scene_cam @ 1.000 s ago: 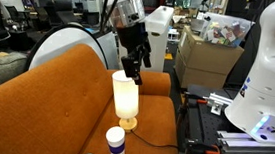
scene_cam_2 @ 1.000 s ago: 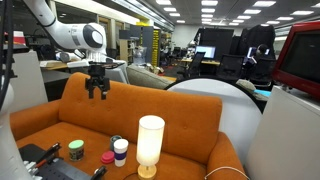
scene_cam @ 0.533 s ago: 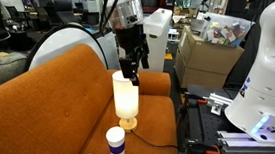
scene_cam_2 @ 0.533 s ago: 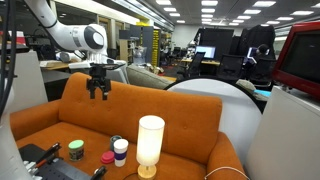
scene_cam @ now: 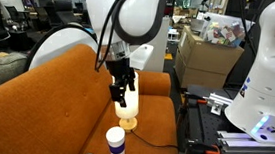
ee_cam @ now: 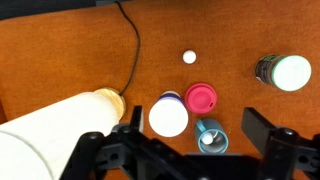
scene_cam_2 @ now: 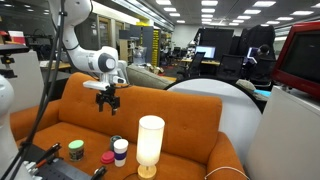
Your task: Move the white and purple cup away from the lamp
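The white and purple cup [scene_cam: 116, 142] stands on the orange couch seat just in front of the glowing cream lamp [scene_cam: 128, 112]. In an exterior view the cup [scene_cam_2: 120, 151] is close to the left of the lamp [scene_cam_2: 150, 143]. My gripper [scene_cam: 123, 94] hangs open and empty above them, partly covering the lamp shade, and shows too in an exterior view [scene_cam_2: 108, 101]. In the wrist view the cup's white top [ee_cam: 168, 116] lies beside the lamp [ee_cam: 60, 140], between my open fingers [ee_cam: 195, 130].
A pink lid [ee_cam: 200, 98], a small blue cup [ee_cam: 211, 138], a green-rimmed container [ee_cam: 285, 72] and a small white disc [ee_cam: 189, 57] lie on the couch [scene_cam_2: 185, 112] by the cup. The lamp cord [ee_cam: 135, 50] runs across the seat. The backrest rises behind.
The arm has swung down from above the backrest toward the seat. The gripper now hangs lower, over the lamp and cup. The objects have not moved.
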Controlling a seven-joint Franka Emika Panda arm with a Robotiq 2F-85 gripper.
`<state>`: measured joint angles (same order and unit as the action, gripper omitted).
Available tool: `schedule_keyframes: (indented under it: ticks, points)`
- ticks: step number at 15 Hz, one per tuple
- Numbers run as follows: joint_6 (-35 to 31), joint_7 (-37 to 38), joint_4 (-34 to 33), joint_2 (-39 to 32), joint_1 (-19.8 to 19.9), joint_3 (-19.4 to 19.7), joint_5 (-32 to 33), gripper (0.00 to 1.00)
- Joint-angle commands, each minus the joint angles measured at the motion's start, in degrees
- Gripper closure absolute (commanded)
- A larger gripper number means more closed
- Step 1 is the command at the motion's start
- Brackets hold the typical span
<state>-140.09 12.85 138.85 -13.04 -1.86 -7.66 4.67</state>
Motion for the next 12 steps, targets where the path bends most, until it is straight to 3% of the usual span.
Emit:
schedule_keyframes:
  ticks: [1,2,3,6,12]
  points:
    - [2.9,-8.6,-6.9,-8.2,-0.5,0.6,-3.2,0.0]
    - [6.1,-10.9,-8.8,-9.6,-0.4,0.3,-3.8,0.0]
    - [1.3,-7.2,-5.3,-7.5,-1.6,1.5,-2.8,0.0]
    - [4.0,-9.9,-8.4,-10.2,-1.4,1.3,-3.6,0.0]
    - [3.9,-10.3,-8.6,-10.3,-1.3,1.2,-3.8,0.0]
